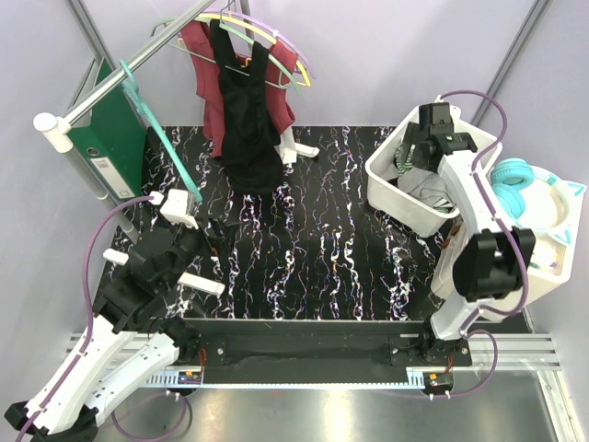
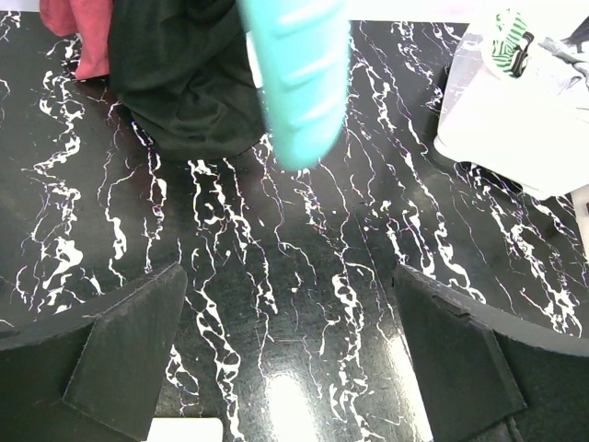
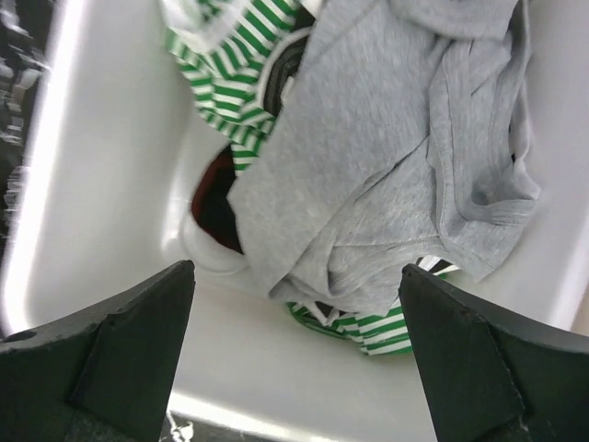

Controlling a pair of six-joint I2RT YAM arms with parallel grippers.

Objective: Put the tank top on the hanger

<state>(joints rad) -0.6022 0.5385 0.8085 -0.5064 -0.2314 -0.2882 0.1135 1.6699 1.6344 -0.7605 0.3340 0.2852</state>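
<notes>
Right gripper (image 3: 296,272) hovers inside white bin (image 3: 110,138), fingers spread wide, nothing pinched. Tank top (image 3: 368,166) lies crumpled in the bin on top of a green striped garment (image 3: 216,55). Risks: the close could catch the striped cloth too and drag both out, or it could grab a bunched body fold, leaving the straps tangled and hard to thread. Left gripper (image 2: 287,276) is also spread and empty, high over the table. The hanger (image 2: 296,83) dangles loose from the rail (image 1: 138,60) in front of it, so a nudge could swing it or knock it off.
</notes>
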